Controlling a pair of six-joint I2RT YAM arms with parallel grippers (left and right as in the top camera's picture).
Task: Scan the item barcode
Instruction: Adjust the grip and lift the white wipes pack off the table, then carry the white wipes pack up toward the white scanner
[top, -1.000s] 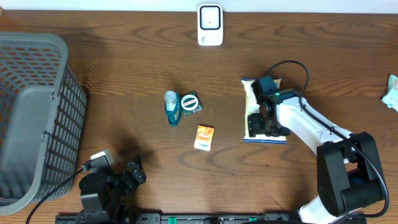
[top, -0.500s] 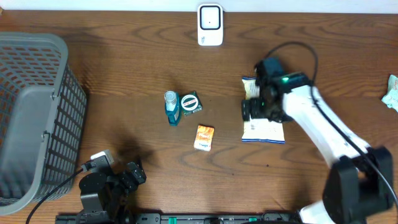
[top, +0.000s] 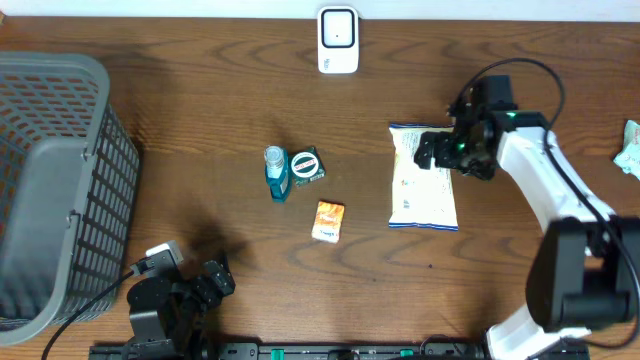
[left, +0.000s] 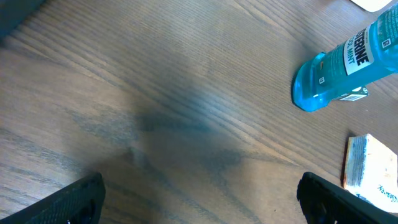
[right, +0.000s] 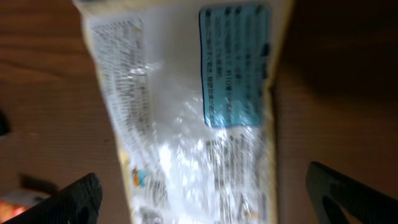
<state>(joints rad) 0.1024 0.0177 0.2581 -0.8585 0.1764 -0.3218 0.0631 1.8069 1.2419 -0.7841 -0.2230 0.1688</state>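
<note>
Right gripper (right: 205, 190): jaws spread wide, nothing clamped; poised above the 1 o'clock corner of the snack bag in the overhead view.
Snack bag (top: 424, 185): task item; flat on the table (top: 200, 90), long axis 12 to 6, toward 3 o'clock from table centre; apart from both fingers (right: 78, 199).
Bag print: blue panel (right: 235, 62) of small text and grey text blocks, all too blurred to read; barcode not made out.
Left gripper (left: 205, 205): jaws wide as well, holding nothing; low over bare wood near the 7 o'clock corner.
Bottle (left: 342, 62): blue, standing upright, label reading "LISTERINE" and "MINT"; at 9 o'clock from the bag.
Green pack (top: 305, 164): just beside the bottle at its 3 o'clock; white ring on top, writing too small to read.
Orange packet (top: 328, 220): at 5 o'clock from the bottle; print unreadable.
Scanner (top: 338, 40): white, at the 12 o'clock edge, 11 o'clock from the bag; only wood grain between the two.
Basket (top: 60, 190): grey mesh, at the 9 o'clock edge.
Wrapper (top: 630, 148): pale green, cut off by the 3 o'clock edge.
</note>
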